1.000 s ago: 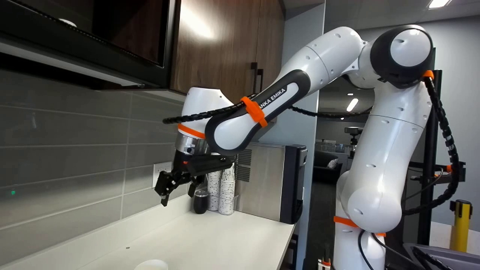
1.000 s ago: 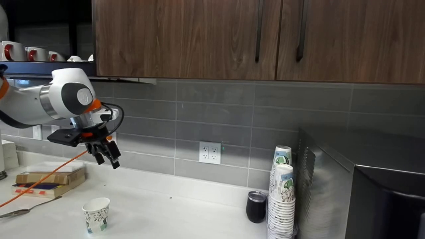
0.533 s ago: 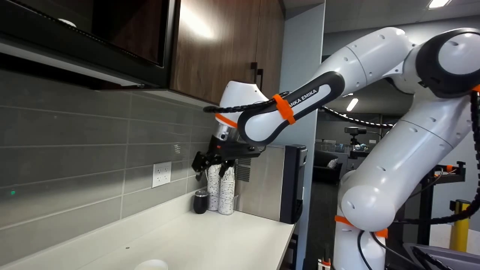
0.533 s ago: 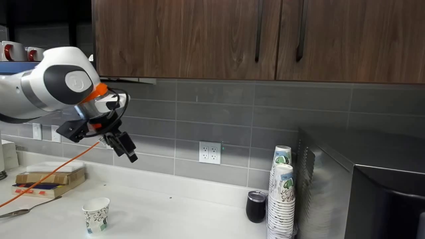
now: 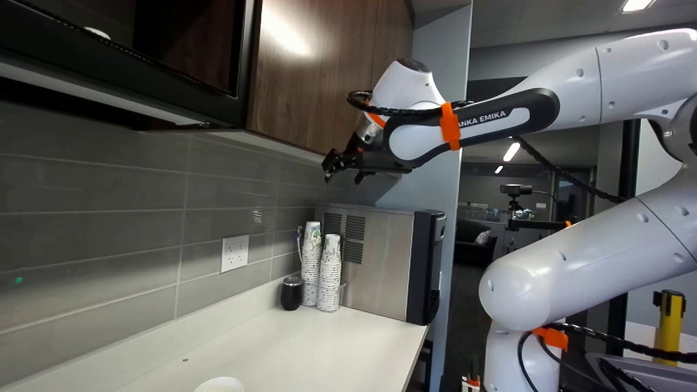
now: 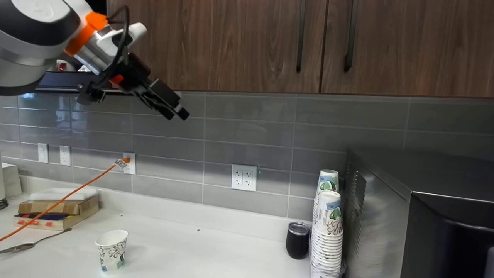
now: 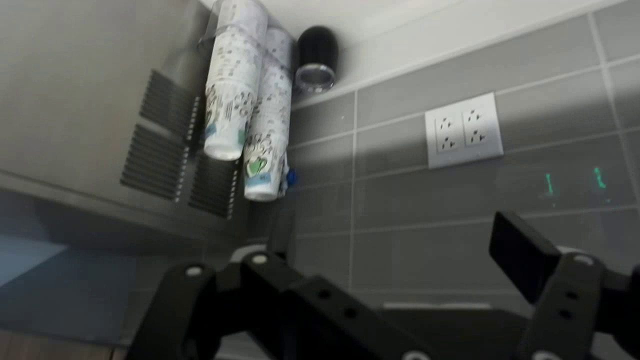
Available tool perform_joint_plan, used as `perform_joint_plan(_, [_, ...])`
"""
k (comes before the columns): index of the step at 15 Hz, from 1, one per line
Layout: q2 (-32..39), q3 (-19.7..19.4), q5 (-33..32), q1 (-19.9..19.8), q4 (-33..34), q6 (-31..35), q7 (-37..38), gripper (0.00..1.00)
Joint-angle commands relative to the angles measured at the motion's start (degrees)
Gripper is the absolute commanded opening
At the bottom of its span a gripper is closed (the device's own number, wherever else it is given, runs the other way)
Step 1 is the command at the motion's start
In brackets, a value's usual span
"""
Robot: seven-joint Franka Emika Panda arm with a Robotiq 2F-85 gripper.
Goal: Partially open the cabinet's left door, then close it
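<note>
The cabinet (image 6: 409, 46) of brown wood grain hangs on the wall. Its left door (image 6: 231, 42) is shut, level with the door beside it, and its long dark handle (image 6: 301, 36) is in plain view. In an exterior view the left door (image 5: 321, 65) shows too, but my arm covers its handle. My gripper (image 5: 343, 177) is open and empty, tilted forward, just below the cabinet's lower edge. It also shows left of the handle and lower (image 6: 176, 113). In the wrist view the gripper (image 7: 400, 245) has its fingers wide apart before the tiles.
A metal machine (image 5: 375, 261), stacked paper cups (image 5: 329, 277) and a black tumbler (image 5: 291, 294) stand on the white counter (image 5: 326, 348). A paper cup (image 6: 112, 249), boxes (image 6: 58, 212) and an orange cord (image 6: 77, 189) are at left. The black unit (image 5: 120, 65) adjoins the cabinet.
My open gripper has risen from low over the counter to near the cabinet's lower edge, moved along the wall toward the metal machine, and tilted further forward. The doors have not moved.
</note>
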Motion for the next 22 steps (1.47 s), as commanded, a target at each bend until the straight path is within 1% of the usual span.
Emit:
perform_joint_plan(1, [-4.3,1.3,-3.1,-5.4,4.1,-0.8,-3.7,1.00])
perform_joint_plan(4, [-5.2,1.7,-4.8,-10.3,8.0,0.0,-4.1,1.00])
perform_joint_plan(6, [-4.2,1.5,-5.7,-13.4,11.1,0.6,-2.9,1.00])
perform_joint_plan(10, [-0.5,0.0,-7.9,-17.4,15.6,4.0,0.7,1.00])
perform_joint_plan(13, [2.7,0.9,-9.2,-25.1,18.5,7.6,3.2,1.00])
perform_joint_plan(16, [6.6,2.4,-8.7,-33.1,21.4,12.3,4.2,1.00])
perform_joint_plan(19, [11.1,4.4,-7.7,-39.3,24.2,17.3,4.5,1.00])
perform_joint_plan(22, [15.1,6.7,-6.9,-43.9,26.5,20.8,4.4,1.00])
